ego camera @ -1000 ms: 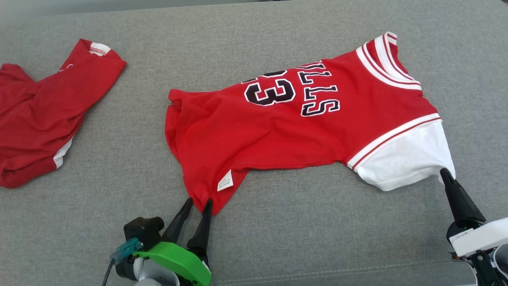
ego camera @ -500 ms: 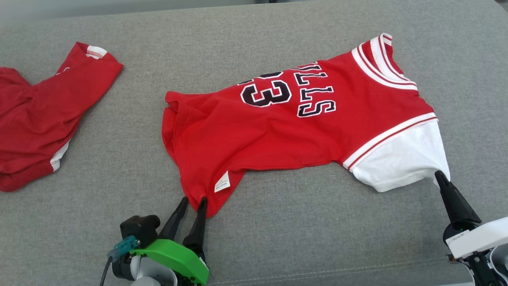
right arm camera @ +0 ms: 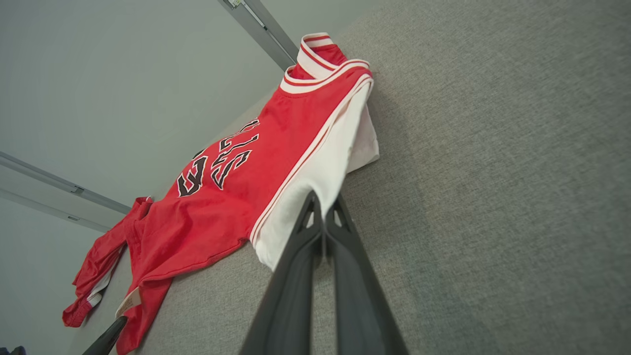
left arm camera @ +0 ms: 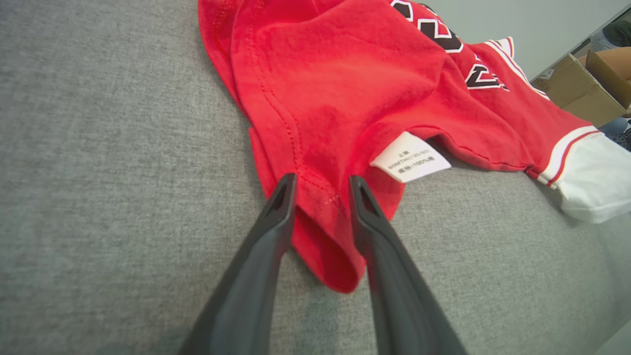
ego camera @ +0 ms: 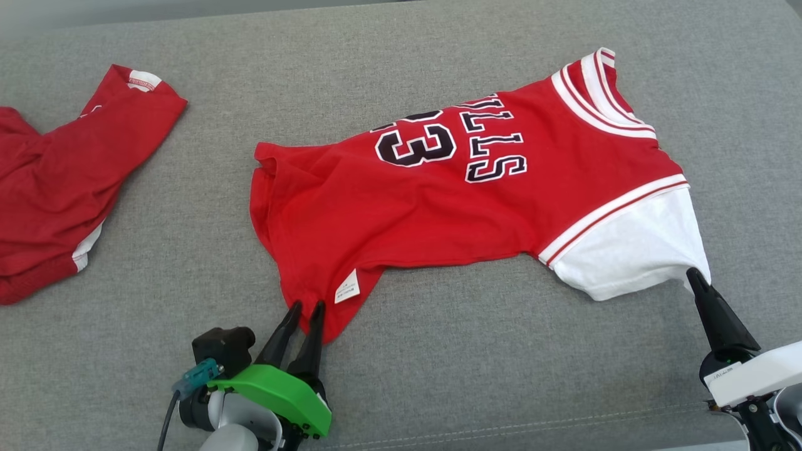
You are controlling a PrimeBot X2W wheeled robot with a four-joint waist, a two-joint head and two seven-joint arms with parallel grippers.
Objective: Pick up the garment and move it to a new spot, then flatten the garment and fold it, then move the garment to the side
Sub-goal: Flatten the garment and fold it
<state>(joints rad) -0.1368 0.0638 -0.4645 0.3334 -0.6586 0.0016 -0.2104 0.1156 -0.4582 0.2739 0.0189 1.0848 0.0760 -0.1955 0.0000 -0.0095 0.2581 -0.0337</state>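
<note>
- Left gripper (ego camera: 305,305) now stands narrower around the jersey's (ego camera: 438,207) hem corner, not yet pinching.
- Right gripper (ego camera: 692,274) stays clamped on its white sleeve (ego camera: 633,250).
- Jersey lies right of the spare garment (ego camera: 56,188); lifting seems imminent.

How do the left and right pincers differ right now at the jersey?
The left pincer has its jaws apart, straddling the red hem corner of the jersey beside the white tag. The right pincer is shut, pinching the edge of the white sleeve. The left pincer has a green mount, the right pincer a white mount. Both sit low over the grey cushion, fingers pointing at the jersey's near edge.
</note>
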